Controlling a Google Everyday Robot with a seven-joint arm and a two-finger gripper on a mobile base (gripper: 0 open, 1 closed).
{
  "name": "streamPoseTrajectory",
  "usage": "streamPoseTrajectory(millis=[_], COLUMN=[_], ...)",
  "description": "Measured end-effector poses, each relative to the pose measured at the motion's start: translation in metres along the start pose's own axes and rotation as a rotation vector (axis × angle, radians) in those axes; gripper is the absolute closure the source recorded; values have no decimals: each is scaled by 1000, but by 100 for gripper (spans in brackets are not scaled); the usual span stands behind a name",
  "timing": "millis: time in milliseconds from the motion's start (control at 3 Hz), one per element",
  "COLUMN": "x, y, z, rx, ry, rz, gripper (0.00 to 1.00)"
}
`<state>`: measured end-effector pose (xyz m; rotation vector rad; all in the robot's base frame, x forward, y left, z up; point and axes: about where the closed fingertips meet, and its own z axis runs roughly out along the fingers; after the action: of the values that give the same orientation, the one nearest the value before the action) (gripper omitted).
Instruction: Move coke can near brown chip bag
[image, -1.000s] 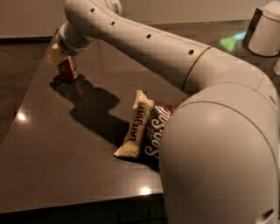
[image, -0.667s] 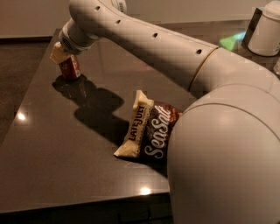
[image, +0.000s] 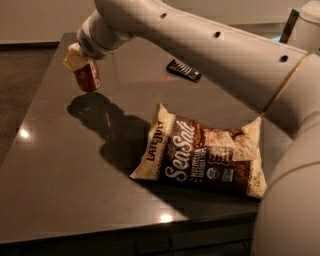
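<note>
The coke can (image: 88, 77) is small and red and hangs tilted over the far left of the dark table (image: 55, 170). My gripper (image: 79, 64) holds it from above at a slant, shut on its top part, which hides the silver top. The can hangs just above the table. The brown chip bag (image: 200, 157) lies flat near the front right of the table, well to the right of and nearer than the can. My white arm (image: 210, 45) spans the upper right.
A small black wrapped snack bar (image: 184, 70) lies at the back of the table, right of the can. A white container (image: 307, 25) stands at the far right. The table's front edge (image: 125, 232) runs along the bottom, and floor lies to the left.
The gripper and the can have shifted a little to the right. The arm has swung back, so the whole chip bag and the black snack bar now show.
</note>
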<state>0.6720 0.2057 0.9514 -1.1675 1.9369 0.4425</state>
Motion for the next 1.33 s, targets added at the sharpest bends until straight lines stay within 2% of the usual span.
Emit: streamPoseTrajectory(millis=[667, 1000, 1333], x=[39, 64, 90], y=[14, 15, 15], z=[-67, -89, -107], rx=[54, 52, 20], ry=[39, 49, 47], rz=[7, 36, 82], gripper=[100, 100, 100])
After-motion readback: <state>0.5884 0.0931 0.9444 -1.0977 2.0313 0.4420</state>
